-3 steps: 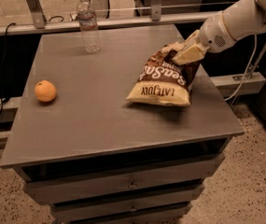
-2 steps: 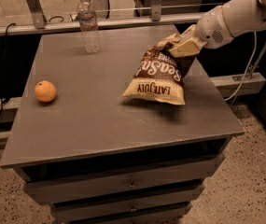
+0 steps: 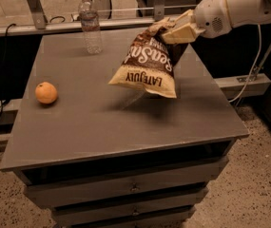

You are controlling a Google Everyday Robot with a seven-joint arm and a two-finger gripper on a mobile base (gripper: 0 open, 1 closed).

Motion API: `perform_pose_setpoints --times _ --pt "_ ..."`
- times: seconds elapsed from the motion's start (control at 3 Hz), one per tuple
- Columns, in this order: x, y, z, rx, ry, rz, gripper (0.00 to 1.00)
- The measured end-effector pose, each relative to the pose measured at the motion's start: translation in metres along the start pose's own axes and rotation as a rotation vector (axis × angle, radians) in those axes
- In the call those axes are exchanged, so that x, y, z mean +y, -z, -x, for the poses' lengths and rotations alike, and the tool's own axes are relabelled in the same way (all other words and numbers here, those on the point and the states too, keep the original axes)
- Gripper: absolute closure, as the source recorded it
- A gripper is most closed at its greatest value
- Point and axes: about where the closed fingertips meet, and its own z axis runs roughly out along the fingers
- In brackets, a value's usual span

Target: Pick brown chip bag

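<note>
The brown chip bag (image 3: 147, 63) is dark brown with a cream-tan lower end and white "Sea Salt" and dark "LATE JULY" lettering. It hangs in the air above the grey table (image 3: 97, 122), tilted, its lower end clear of the top. My gripper (image 3: 175, 31) comes in from the upper right on a white arm and is shut on the bag's top end. The bag's shadow lies on the table just below it.
An orange (image 3: 46, 92) sits on the table's left side. A clear water bottle (image 3: 90, 25) stands upright at the back, left of the bag. The table has drawers under its top. A rail and a cable run behind and to the right.
My gripper has risen and moved left with the bag in it. The bag has gone from resting on the table to hanging above it.
</note>
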Motion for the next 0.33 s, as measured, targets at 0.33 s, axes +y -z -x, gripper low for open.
perform_pose_setpoints --times 0.33 --pt "0.0033 0.0054 0.0093 -0.001 -0.018 -0.007 1.0"
